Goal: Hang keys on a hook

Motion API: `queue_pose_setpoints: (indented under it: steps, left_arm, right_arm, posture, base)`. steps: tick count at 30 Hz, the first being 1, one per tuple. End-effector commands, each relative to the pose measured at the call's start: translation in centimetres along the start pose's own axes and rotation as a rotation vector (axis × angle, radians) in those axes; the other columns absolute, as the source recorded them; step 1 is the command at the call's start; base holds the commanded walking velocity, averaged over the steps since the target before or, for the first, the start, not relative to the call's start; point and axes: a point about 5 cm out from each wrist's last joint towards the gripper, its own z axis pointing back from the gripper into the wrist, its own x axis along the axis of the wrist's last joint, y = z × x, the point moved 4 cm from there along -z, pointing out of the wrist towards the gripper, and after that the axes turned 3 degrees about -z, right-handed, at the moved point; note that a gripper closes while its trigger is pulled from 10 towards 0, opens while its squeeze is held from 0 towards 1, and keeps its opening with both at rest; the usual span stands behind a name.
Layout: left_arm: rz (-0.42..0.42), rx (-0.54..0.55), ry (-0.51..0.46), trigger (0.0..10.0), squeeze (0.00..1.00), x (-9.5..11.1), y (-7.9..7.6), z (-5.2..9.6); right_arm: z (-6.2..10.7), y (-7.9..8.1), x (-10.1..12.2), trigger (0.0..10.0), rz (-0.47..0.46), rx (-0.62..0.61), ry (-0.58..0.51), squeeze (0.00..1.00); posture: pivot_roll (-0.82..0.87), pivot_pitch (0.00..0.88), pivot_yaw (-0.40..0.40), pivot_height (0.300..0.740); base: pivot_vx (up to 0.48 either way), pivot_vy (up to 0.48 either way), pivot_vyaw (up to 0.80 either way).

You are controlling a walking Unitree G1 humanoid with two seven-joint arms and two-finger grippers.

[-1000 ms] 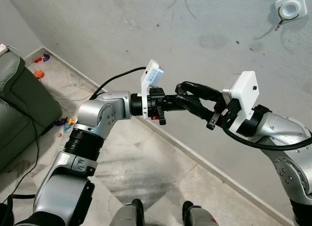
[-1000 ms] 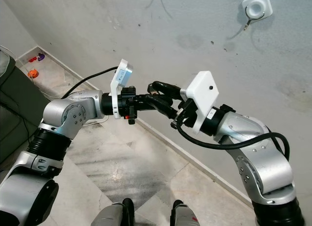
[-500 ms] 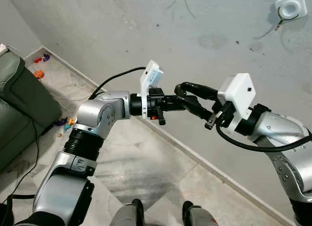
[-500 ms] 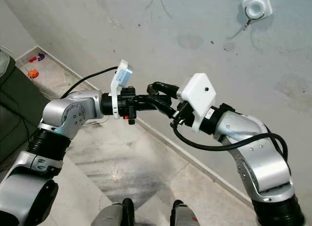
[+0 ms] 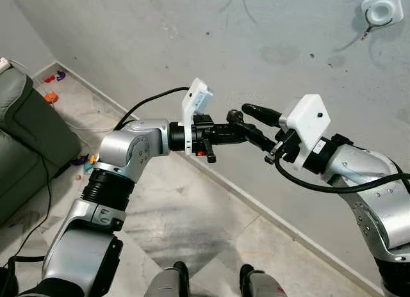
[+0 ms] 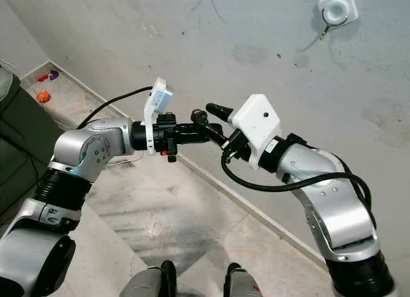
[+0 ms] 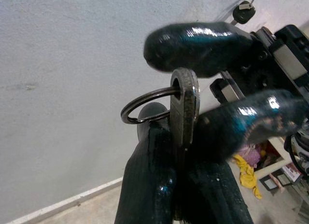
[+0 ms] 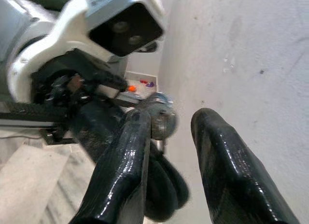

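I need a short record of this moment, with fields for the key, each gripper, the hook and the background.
key: with a key ring, clamped in the left gripper
left gripper: shut on the key, held out in front of the wall
right gripper: open, its fingers around the key
hook: white wall hook, high to the right, with something small hanging from it
background: sofa at left, tiled floor
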Motion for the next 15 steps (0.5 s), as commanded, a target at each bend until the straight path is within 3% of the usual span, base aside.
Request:
queue_pose_setpoints:
  steps: [1, 7, 8, 10, 15]
  left_arm:
    - [-0.036, -0.032, -0.013, 10.0, 0.0, 0.6, -0.7, 0.0]
    - [-0.038, -0.03, -0.016, 10.0, 0.0, 0.7, -0.6, 0.1]
    - [-0.04, -0.028, -0.017, 10.0, 0.0, 0.8, -0.6, 0.1]
    - [-0.04, -0.027, -0.019, 10.0, 0.0, 0.8, -0.6, 0.1]
    - [-0.041, -0.025, -0.019, 10.0, 0.0, 0.7, -0.5, 0.1]
  right_arm:
    - [0.5, -1.6, -0.3, 10.0, -0.011, -0.081, 0.018, 0.0]
    - [0.7, -1.6, -0.7, 10.0, -0.007, -0.067, 0.052, 0.0]
    - [0.8, -1.4, -0.8, 3.2, -0.012, -0.045, 0.059, 0.0]
    - [0.9, -1.0, -1.0, 0.0, -0.019, -0.016, 0.067, 0.0]
    - [1.2, -0.7, -1.0, 0.0, -0.023, 0.008, 0.075, 0.0]
  posture:
    - [-0.12, 0.203, 0.125, 0.74]
    - [-0.12, 0.201, 0.122, 0.74]
    - [-0.12, 0.201, 0.12, 0.74]
    - [-0.12, 0.202, 0.12, 0.74]
    - [-0.13, 0.2, 0.119, 0.74]
  base:
    - [0.0, 0.0, 0.0]
    - [0.0, 0.0, 0.0]
    - [0.0, 0.0, 0.0]
    - [0.0, 0.0, 0.0]
    - [0.0, 0.0, 0.0]
